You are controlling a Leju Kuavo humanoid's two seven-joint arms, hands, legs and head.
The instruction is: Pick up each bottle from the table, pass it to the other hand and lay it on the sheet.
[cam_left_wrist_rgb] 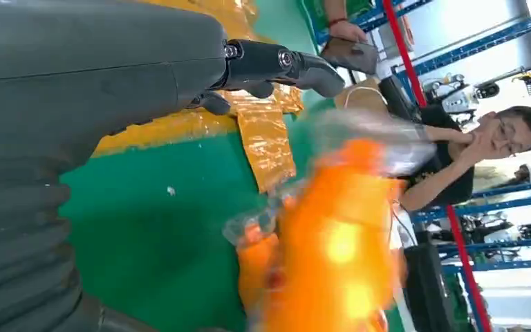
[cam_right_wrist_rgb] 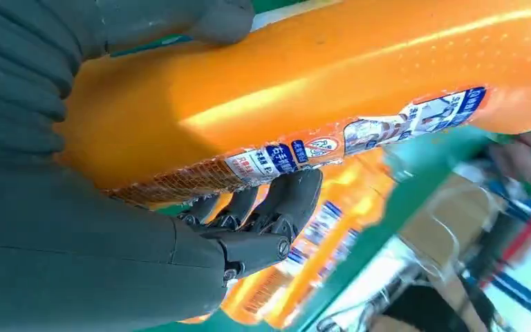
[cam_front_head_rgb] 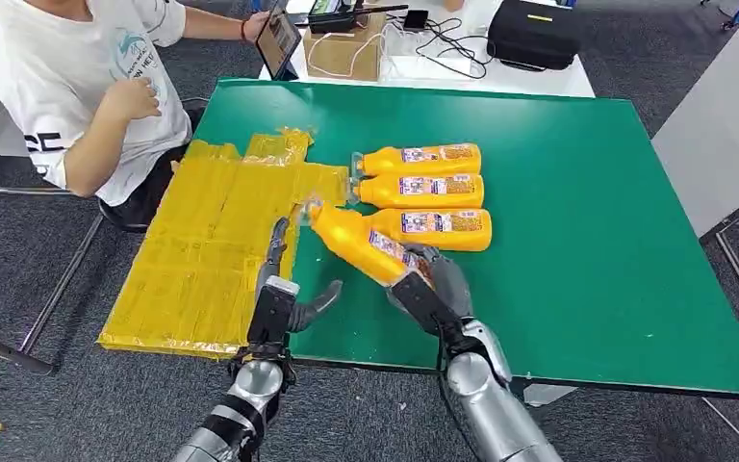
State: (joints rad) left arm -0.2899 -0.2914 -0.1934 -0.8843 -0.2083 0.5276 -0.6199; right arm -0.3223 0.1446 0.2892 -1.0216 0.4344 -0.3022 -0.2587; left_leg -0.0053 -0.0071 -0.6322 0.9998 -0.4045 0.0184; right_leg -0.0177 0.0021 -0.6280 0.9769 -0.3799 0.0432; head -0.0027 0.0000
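Right hand (cam_front_head_rgb: pixel 433 279) clasped a tilted bottle (cam_front_head_rgb: pixel 361 243); left hand (cam_front_head_rgb: pixel 284 289), at nine o'clock, spread empty—handover might fumble.

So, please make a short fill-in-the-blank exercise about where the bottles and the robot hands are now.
1. The right robot hand holds one orange ____.
2. ____ more bottles lie on the green table.
3. The left robot hand is ____, holding nothing.
4. The yellow sheet has ____ bottles on it.

Missing words: bottle; three; open; no
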